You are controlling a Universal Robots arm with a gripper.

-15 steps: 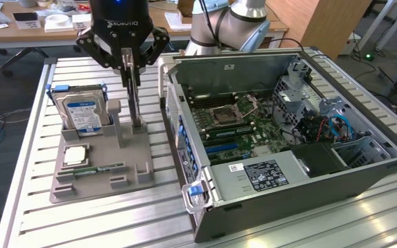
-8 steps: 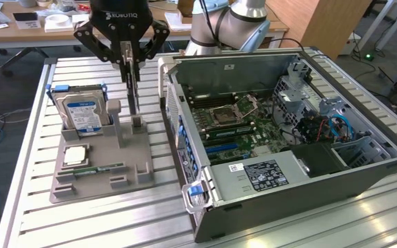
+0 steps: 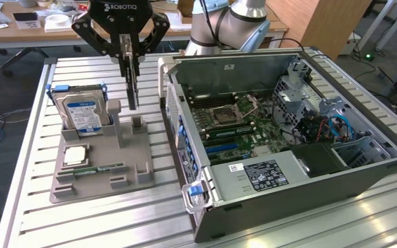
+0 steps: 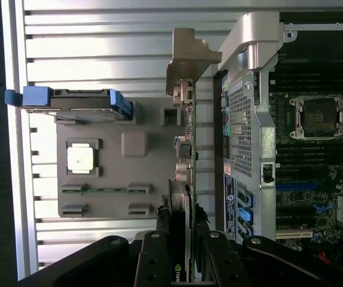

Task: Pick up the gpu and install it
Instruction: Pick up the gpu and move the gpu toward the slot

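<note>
- The claw hangs over the left part of the bench, pointing straight down, its two black fingers drawn in narrow.
- Pinched between those fingers is the graphics card, a thin dark board held upright on its edge and gripped along its upper edge.
- From the wrist view the card shows edge-on, with its pale metal bracket at the end farthest from the claw.
- The card hangs above the grey tray, between the hard drive and the open computer case; it is outside the case.
- Its lower edge hangs well above the tray's small upright posts, lifted clear of them.
- The hard drive, silver with a blue label and blue side rails, stands upright in its slot at the back of the tray.
- A square processor chip lies flat in a pocket toward the tray's front, and a narrow green memory stick lies just beside it.
- The case lies on its side just beside the tray, on the exterior view's right, with its cover off, so the motherboard and its processor socket face up.
</note>
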